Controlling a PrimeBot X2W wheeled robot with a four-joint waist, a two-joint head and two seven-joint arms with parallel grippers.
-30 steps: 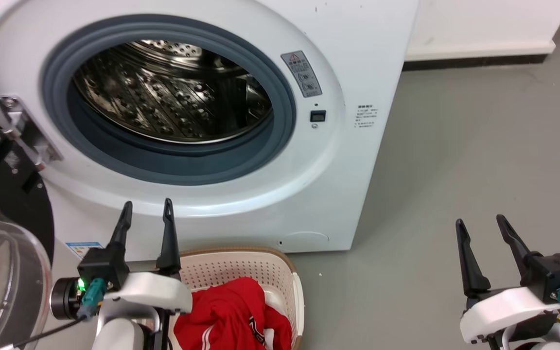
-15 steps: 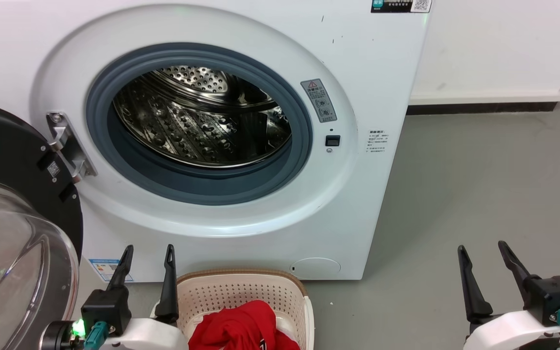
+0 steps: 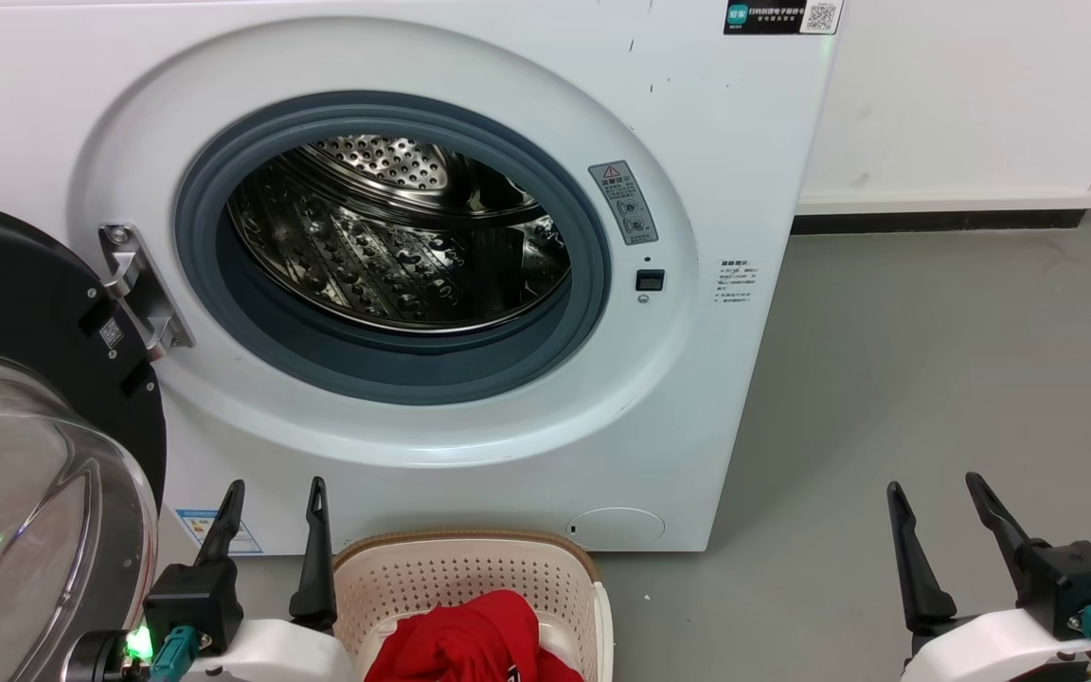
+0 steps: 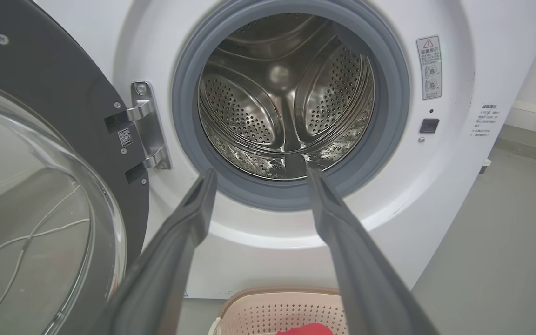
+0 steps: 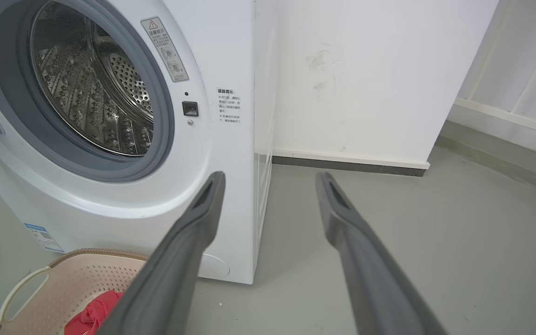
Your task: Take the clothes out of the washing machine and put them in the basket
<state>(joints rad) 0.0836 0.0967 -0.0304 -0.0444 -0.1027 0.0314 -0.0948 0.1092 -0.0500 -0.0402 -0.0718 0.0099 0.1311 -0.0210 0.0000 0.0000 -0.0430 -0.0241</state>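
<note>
We are counting one washing machine (image 3: 716, 142), with one porthole (image 3: 394, 379), one door (image 3: 25, 284) and one hinge (image 3: 143, 298). On its front we are finding four labels (image 3: 623, 202): two at 3 o'clock from the porthole, one at 2 o'clock, one at 7 o'clock. In the head view we are counting one basket (image 3: 470, 578) at 6 o'clock, with one red heap of clothes (image 3: 470, 639); how many garments, we cannot tell. We are counting two grippers, the left gripper (image 3: 276, 483) at 8 o'clock and the right gripper (image 3: 934, 483) at 4 o'clock, each with two fingers (image 3: 915, 568).

Left end effector (image 3: 276, 481) has drawn back slightly (camera shifted too).
</note>
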